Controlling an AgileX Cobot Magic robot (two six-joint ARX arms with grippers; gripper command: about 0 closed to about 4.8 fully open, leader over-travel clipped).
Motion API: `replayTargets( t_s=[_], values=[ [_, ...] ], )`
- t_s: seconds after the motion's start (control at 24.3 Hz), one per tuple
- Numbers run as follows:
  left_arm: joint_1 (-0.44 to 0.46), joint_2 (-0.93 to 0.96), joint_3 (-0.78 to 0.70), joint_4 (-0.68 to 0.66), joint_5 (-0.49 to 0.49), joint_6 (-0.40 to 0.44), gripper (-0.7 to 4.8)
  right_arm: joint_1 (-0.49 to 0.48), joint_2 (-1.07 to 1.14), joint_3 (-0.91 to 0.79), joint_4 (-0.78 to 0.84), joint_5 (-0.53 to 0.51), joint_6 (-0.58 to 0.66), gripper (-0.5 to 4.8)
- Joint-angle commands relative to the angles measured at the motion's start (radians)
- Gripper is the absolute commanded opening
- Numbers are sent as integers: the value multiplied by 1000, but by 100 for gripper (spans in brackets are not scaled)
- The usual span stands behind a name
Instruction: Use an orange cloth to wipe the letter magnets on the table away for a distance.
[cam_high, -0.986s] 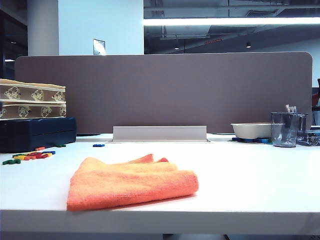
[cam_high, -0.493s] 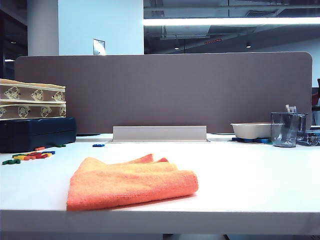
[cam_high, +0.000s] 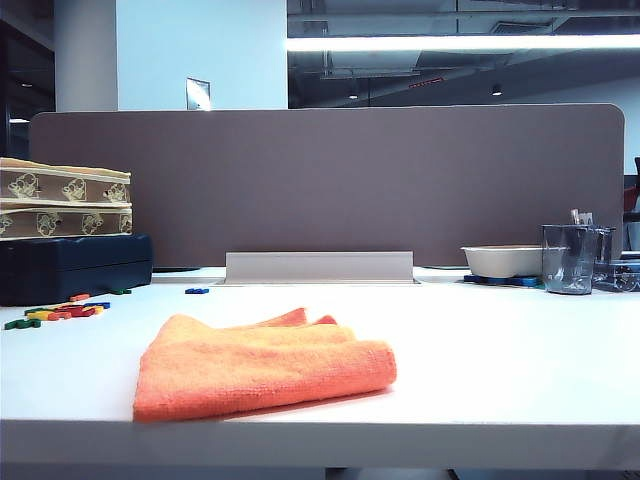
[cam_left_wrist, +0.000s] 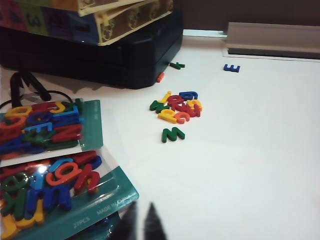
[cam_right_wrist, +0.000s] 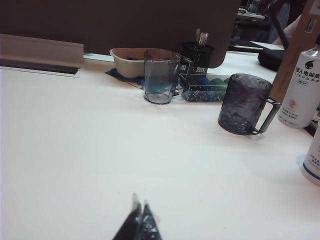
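Note:
The orange cloth (cam_high: 262, 365) lies folded near the front edge of the white table (cam_high: 500, 350), with no gripper on it. The letter magnets (cam_high: 65, 311) sit in a small coloured cluster at the far left, and the left wrist view shows the same letter magnets (cam_left_wrist: 177, 107) next to a dark case. A single blue letter (cam_left_wrist: 231, 68) lies apart, near the grey rail. My left gripper (cam_left_wrist: 142, 204) hovers over the table by a teal pack, its tips close together and holding nothing. My right gripper (cam_right_wrist: 140, 197) is shut and empty above bare table. Neither gripper shows in the exterior view.
Two teal packs of letters (cam_left_wrist: 55, 165) lie close to my left gripper. A dark blue case (cam_high: 70, 265) carries stacked boxes (cam_high: 62, 197). The brown divider panel (cam_high: 330, 180) closes the back. A bowl (cam_right_wrist: 127, 61), glass cups (cam_right_wrist: 161, 75), a dark mug (cam_right_wrist: 244, 104) and bottles (cam_right_wrist: 300, 85) stand at the right.

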Motion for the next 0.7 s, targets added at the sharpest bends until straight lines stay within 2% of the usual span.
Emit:
replayTargets(
  t_s=[0.04, 0.21, 0.37, 0.7],
  values=[
    [24, 2, 1, -10, 11, -16, -6, 0, -9, 0, 11, 1, 1, -1],
    [72, 2, 1, -11, 45, -20, -6, 0, -9, 0, 11, 1, 1, -1],
    [80, 2, 1, -12, 70, -20, -6, 0, -9, 0, 11, 1, 1, -1],
    [79, 2, 2, -16, 218, -15, -6, 0, -9, 0, 11, 1, 1, -1]
  ],
)
